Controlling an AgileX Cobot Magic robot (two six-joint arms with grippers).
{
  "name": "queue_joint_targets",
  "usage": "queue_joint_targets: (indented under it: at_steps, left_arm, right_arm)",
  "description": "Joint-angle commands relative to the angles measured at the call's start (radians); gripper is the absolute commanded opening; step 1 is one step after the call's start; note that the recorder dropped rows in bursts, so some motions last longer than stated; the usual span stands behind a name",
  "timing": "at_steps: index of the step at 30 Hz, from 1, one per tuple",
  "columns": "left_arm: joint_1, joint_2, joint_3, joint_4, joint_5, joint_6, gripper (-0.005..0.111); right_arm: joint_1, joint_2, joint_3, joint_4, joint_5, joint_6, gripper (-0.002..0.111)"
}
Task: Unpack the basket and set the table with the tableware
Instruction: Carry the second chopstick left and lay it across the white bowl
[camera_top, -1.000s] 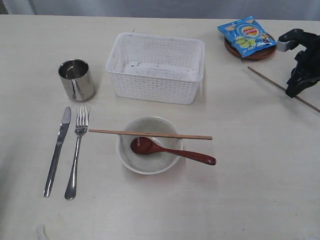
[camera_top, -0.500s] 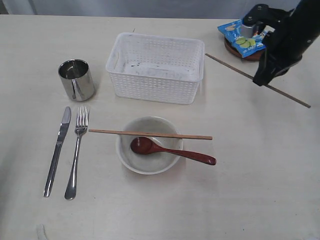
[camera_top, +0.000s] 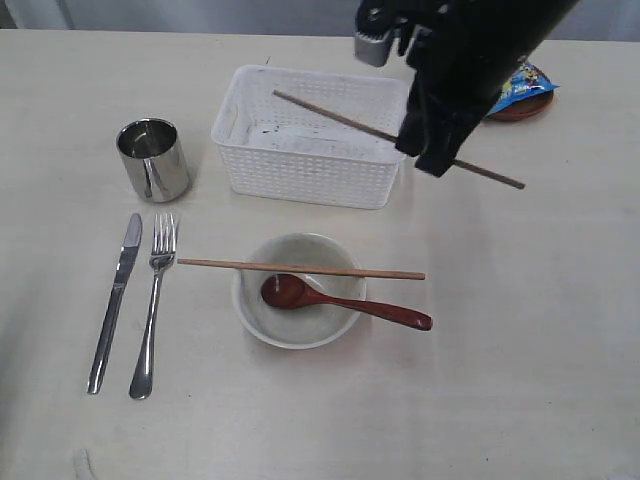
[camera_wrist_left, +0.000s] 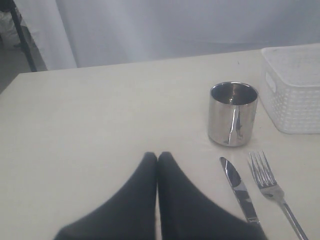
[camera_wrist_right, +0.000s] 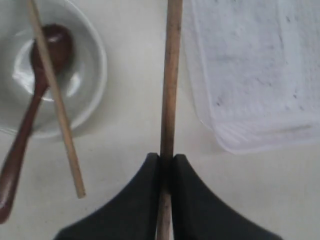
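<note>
My right gripper (camera_top: 436, 160) (camera_wrist_right: 166, 159) is shut on a wooden chopstick (camera_top: 340, 117) (camera_wrist_right: 170, 85), holding it in the air over the white basket's (camera_top: 310, 135) right end. The other chopstick (camera_top: 300, 268) (camera_wrist_right: 54, 100) lies across the off-white bowl (camera_top: 300, 290) (camera_wrist_right: 95, 65), with the dark red spoon (camera_top: 345, 303) (camera_wrist_right: 30, 110) resting in the bowl. The steel cup (camera_top: 153, 159) (camera_wrist_left: 233, 113) stands left of the basket, with the knife (camera_top: 113, 300) (camera_wrist_left: 239, 189) and fork (camera_top: 154, 300) (camera_wrist_left: 272, 187) below it. My left gripper (camera_wrist_left: 157, 156) is shut and holds nothing, well above the table.
A blue snack packet (camera_top: 520, 82) lies on the small brown plate (camera_top: 522, 108) at the back right, partly hidden behind my right arm. The basket (camera_wrist_right: 255, 75) looks empty inside. The pale table (camera_top: 520, 350) stretches bare to the right of the bowl.
My right arm has swung in from the far right toward the middle, carrying the chopstick from beside the brown plate to above the basket's right end. The left side has not moved.
</note>
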Motion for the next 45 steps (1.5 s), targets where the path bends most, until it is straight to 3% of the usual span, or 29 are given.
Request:
queue_joint_targets:
  at_steps: [1, 8, 14, 29, 45]
  left_arm:
    - [-0.005, -0.002, 0.002, 0.003, -0.001, -0.002, 0.0]
    - [-0.005, -0.002, 0.002, 0.003, -0.001, -0.002, 0.0]
    - [-0.005, -0.002, 0.002, 0.003, -0.001, -0.002, 0.0]
    - [-0.005, -0.002, 0.002, 0.003, -0.001, -0.002, 0.0]
    - [-0.005, -0.002, 0.002, 0.003, -0.001, -0.002, 0.0]
  right_arm:
    - [0.145, -0.009, 0.007, -0.039, -0.004, 0.041, -0.001]
    - [0.315, -0.009, 0.048, -0.093, -0.019, 0.106, -0.001]
    - [0.386, -0.009, 0.168, -0.128, -0.1, 0.112, -0.001]
    - [0.421, 0.039, 0.121, -0.146, -0.153, 0.246, -0.001]
    - [0.429, 0.123, 0.121, -0.185, -0.167, 0.256, -0.001]
